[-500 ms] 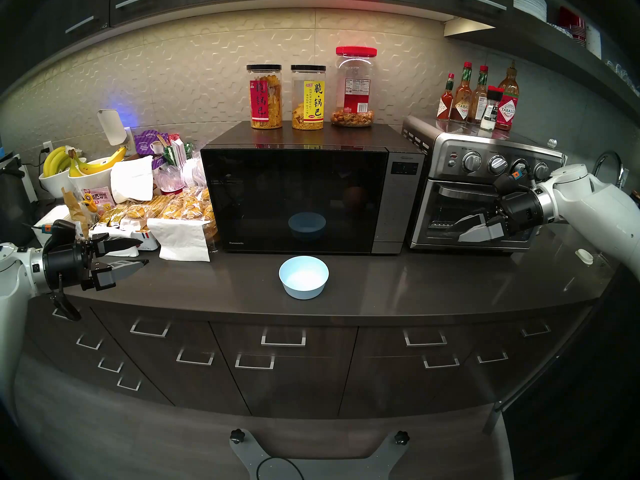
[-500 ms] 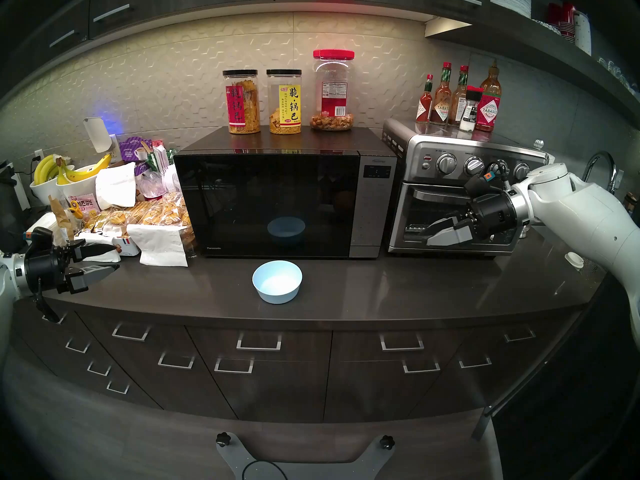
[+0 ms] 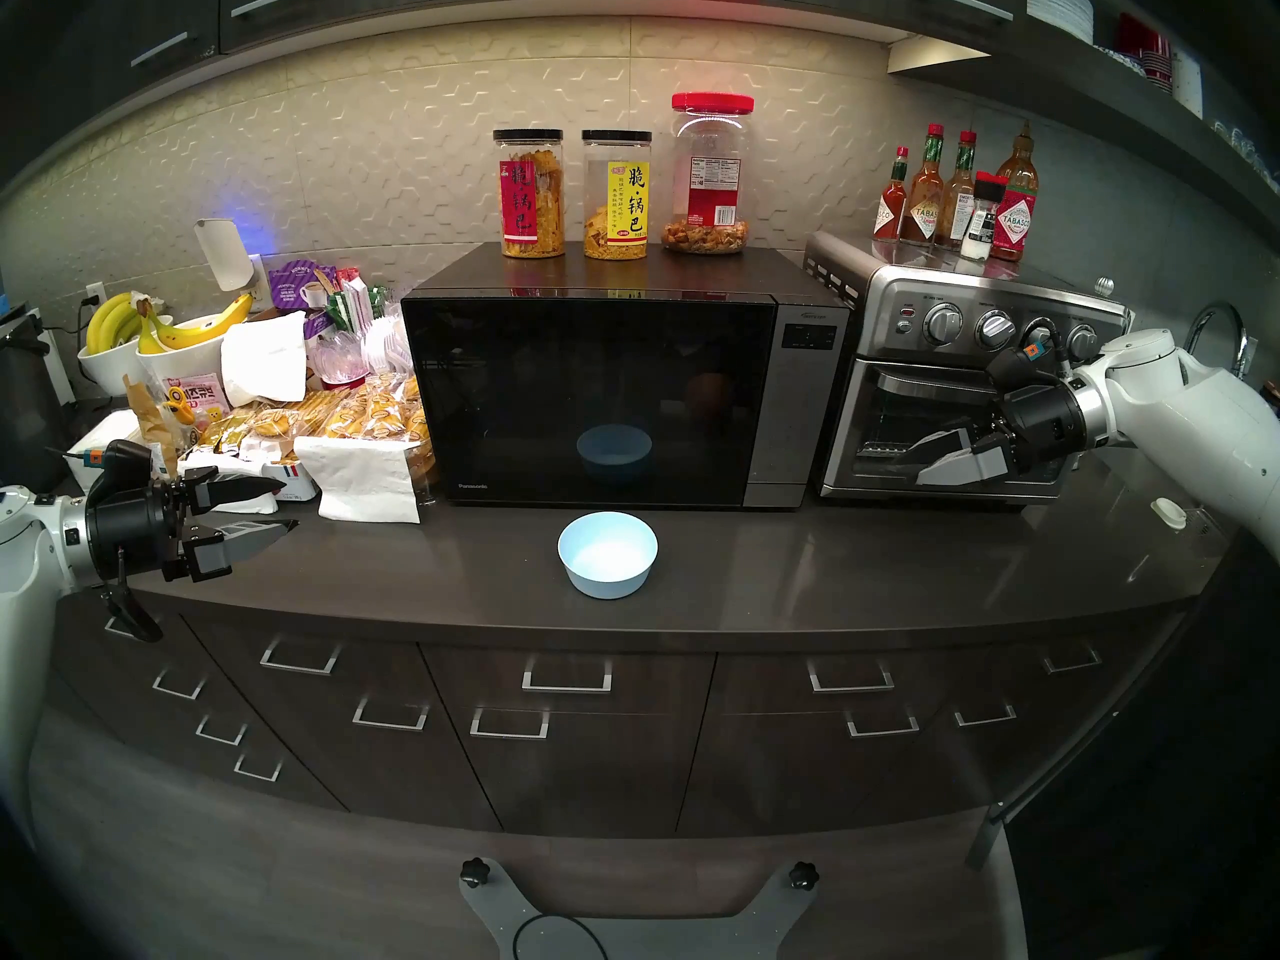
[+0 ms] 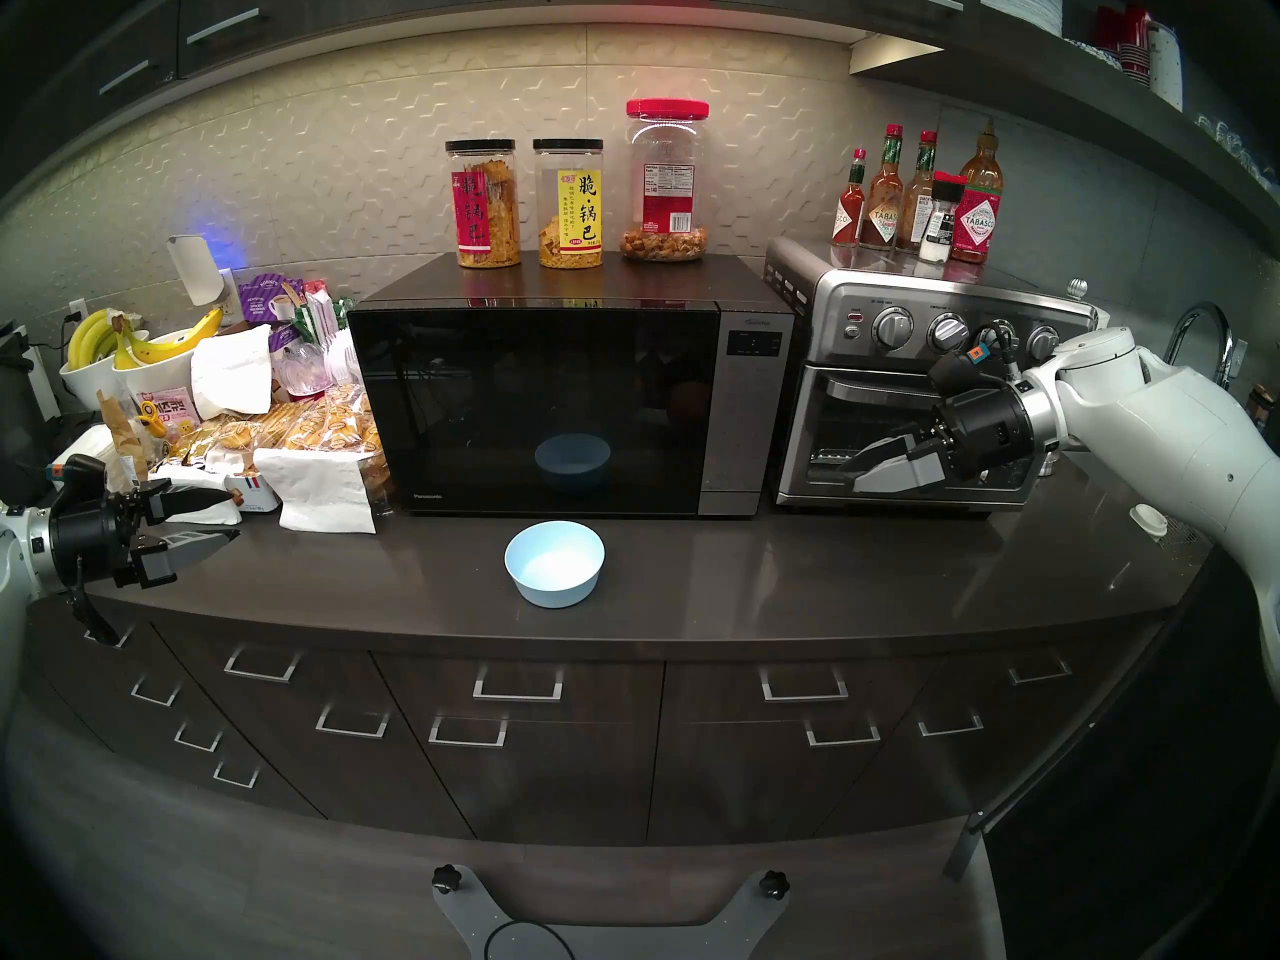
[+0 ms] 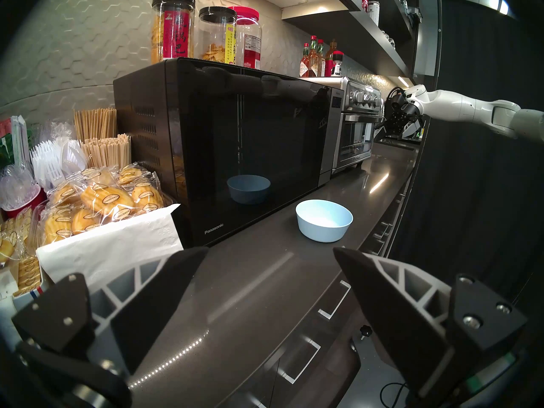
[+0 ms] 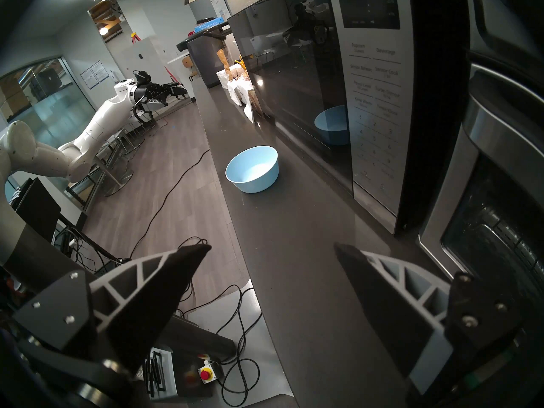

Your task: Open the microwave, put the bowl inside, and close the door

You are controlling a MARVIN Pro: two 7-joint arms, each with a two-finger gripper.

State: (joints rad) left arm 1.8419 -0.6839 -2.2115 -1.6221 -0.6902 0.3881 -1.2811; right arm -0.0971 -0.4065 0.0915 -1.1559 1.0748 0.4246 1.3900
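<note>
Across the middle of the head view runs a dark glossy countertop above grey drawers — the light-blue bowl sits on it at centre, just in front of the microwave, whose black door is closed and mirrors the bowl. At right stands a steel toaster oven; at left, snack packets. Pale hexagon tiles back the wall. Left gripper at the left edge and right gripper at the right edge both gape wide, empty — well apart from the bowl.
</note>
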